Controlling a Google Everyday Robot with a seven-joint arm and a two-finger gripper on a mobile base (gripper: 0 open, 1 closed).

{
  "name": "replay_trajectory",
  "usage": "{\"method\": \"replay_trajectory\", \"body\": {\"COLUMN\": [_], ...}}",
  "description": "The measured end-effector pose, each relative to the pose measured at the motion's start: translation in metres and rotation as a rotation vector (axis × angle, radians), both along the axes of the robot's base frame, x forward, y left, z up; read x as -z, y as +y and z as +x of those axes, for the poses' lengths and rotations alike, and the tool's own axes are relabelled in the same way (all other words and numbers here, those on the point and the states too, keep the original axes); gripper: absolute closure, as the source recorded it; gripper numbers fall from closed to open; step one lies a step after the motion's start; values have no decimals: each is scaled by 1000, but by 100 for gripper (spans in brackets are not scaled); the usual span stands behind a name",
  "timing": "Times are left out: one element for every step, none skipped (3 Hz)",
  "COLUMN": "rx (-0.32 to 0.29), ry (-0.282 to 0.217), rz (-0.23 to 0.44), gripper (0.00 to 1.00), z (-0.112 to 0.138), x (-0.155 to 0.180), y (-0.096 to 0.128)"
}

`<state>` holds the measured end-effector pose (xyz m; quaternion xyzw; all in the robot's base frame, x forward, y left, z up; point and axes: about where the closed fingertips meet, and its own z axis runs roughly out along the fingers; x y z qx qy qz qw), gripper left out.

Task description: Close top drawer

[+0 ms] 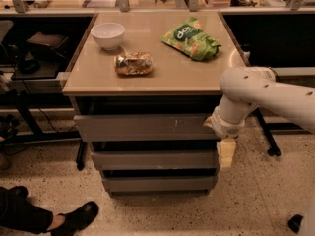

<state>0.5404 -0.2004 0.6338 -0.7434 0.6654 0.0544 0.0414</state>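
Pincer [226, 154] hangs pointing down off the white arm [266, 95], just beside the right end of the middle drawer front [152, 160]; how far it is open cannot be told, and nothing shows in its hold. Up and left of it, the top drawer [142, 128] stands slightly pulled out, its right end against the arm's wrist. Above on the surface [197, 75] lie a white bowl [108, 35], a foil packet [133, 63] and a green bag [192, 38]. Far lower left, a black shoe [74, 218] rests on the floor.

Our white arm [268, 91] reaches in from the right, bending down; our gripper [226, 154] hangs low, centre-right, pointing downward.
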Motion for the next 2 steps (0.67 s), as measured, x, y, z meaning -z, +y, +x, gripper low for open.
{"method": "replay_trajectory", "body": {"rx": [-24,-24], "ry": [14,14], "rz": [40,40], "gripper": [0,0], "z": [17,17], "x": [0,0], "y": [11,11]}}
